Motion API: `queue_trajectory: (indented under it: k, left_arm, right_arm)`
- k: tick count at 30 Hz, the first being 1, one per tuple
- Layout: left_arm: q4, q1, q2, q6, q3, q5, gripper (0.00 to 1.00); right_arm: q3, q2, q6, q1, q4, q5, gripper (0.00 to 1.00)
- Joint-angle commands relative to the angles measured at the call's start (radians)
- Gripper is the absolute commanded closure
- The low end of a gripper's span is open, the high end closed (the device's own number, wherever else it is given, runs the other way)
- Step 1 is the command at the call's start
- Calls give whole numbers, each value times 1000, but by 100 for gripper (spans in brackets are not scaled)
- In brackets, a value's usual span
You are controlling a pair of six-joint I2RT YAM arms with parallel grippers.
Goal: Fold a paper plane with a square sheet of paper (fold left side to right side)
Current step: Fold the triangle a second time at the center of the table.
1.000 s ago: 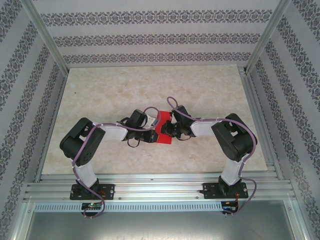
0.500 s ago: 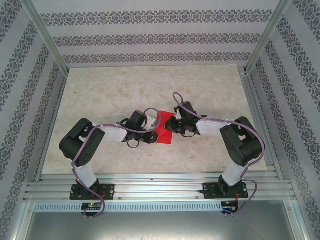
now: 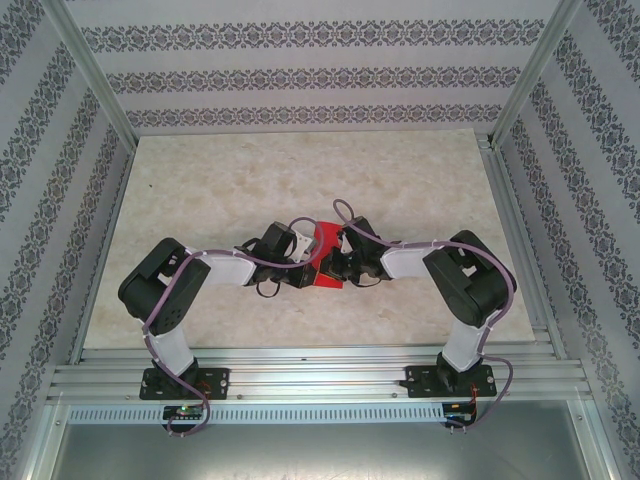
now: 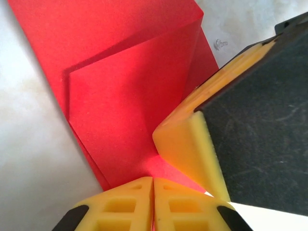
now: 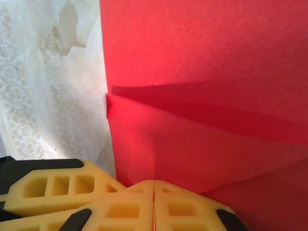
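Note:
The square sheet of paper (image 3: 323,243) is bright red, creased and partly folded, and lies mid-table between my two grippers. My left gripper (image 3: 307,268) meets it from the left. In the left wrist view its jaws (image 4: 153,192) are shut, with the paper's near edge (image 4: 120,120) running in under the yellow tips. My right gripper (image 3: 336,264) comes in from the right. Its jaws (image 5: 154,195) are shut with a thin red line in the seam, over the folded paper (image 5: 202,96). The two grippers' fingertips almost touch.
The marble-patterned table (image 3: 250,180) lies open beyond and beside the arms. Patterned walls stand on three sides. Aluminium rails (image 3: 320,372) run along the near edge, where both arm bases are bolted.
The right gripper drew back to the right half a second ago, then returned left onto the paper. The left arm has barely moved.

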Motion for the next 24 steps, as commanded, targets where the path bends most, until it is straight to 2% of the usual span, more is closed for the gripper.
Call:
queue_trajectory:
  k: [1, 9, 24]
  left_arm:
    - [-139, -35, 65, 13, -56, -66, 89]
    - [-146, -40, 69, 21, -74, -91, 89]
    - [-134, -43, 77, 26, -98, -98, 90]
  right_arm:
    - [8, 27, 24, 10, 49, -6, 92]
    - [14, 26, -8, -27, -37, 79, 92]
    - [115, 56, -141, -154, -192, 135, 91]
